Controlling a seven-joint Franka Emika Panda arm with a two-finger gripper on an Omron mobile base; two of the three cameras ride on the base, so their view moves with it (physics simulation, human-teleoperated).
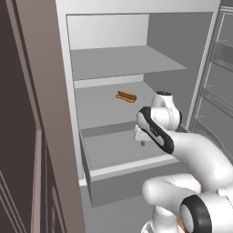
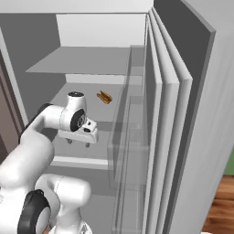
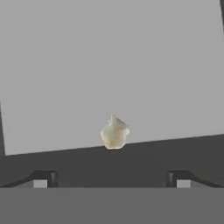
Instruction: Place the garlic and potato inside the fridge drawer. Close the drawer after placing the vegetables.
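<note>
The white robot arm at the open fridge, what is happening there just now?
The white robot arm holds its claw over the pulled-out pale grey fridge drawer. In the hand view the claw is open, fingers wide apart, and the small lumpy cream-white garlic bulb lies on the drawer floor below, free of the fingers. So the garlic seems to be placed already. An elongated orange-brown item lies on the flat grey shelf above. The drawer is not yet closed.

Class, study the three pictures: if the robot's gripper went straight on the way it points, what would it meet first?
Probably the small lumpy cream-white garlic bulb, centred ahead of the open gripper, lying in the wide pale grey fridge drawer. Depth is unclear; the garlic may already have dropped to the drawer floor.
</note>
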